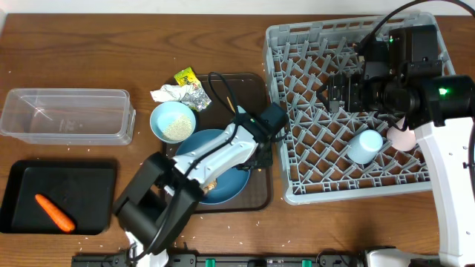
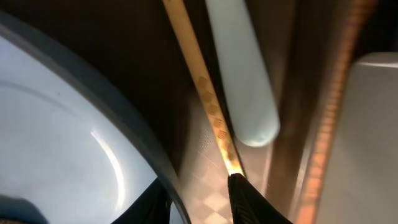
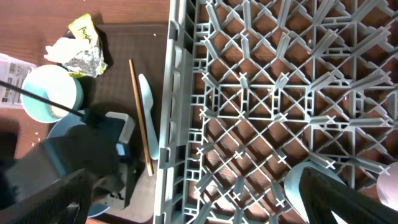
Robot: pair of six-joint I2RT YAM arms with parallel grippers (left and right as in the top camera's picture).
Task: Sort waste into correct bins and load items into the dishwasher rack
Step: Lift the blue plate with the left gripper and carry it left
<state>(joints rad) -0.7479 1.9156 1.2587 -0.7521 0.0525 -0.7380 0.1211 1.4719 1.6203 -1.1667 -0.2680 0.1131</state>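
My left gripper [image 2: 202, 202] is low over the brown serving tray [image 1: 249, 89], jaws a little apart. One finger is over the blue plate's [image 2: 56, 143] rim; the other fingertip [image 2: 249, 199] touches the end of the wooden chopstick [image 2: 205, 93]. The pale blue spoon [image 2: 239, 68] lies beside the chopstick. My right gripper [image 3: 196, 205] hangs wide open and empty above the grey rack [image 1: 356, 111], which holds a light blue cup [image 1: 365, 146] and a pink cup [image 1: 403, 138]. A light blue bowl [image 1: 173, 121] with rice stands behind the plate [image 1: 215, 178].
Crumpled paper [image 1: 167, 93], a yellow-green wrapper [image 1: 185, 76] and a silvery wrapper [image 1: 197, 96] lie at the serving tray's far left corner. The clear tub [image 1: 67, 115] stands at the left. In front of it, the black tray [image 1: 59, 196] holds an orange carrot [image 1: 55, 212].
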